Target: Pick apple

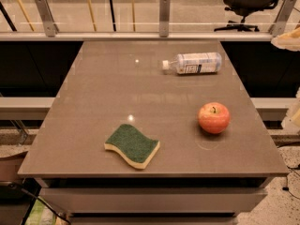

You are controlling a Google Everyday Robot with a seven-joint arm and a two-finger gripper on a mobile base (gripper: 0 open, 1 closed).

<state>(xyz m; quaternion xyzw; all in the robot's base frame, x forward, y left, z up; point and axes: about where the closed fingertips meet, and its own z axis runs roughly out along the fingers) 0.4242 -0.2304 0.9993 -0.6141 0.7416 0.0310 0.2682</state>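
The apple [213, 118] is round and red-orange with yellowish patches and a short dark stem. It stands on the grey table [117, 93], in the near right part. My gripper [294, 118] shows only as pale cream parts at the right edge of the view. It is beyond the table's right side, well to the right of the apple and apart from it. It holds nothing that I can see.
A green and yellow sponge [132, 145] lies near the table's front edge, left of the apple. A clear plastic bottle [192, 63] lies on its side at the back right. A railing with glass [161, 13] runs behind the table, with an office chair [248, 3] beyond it.
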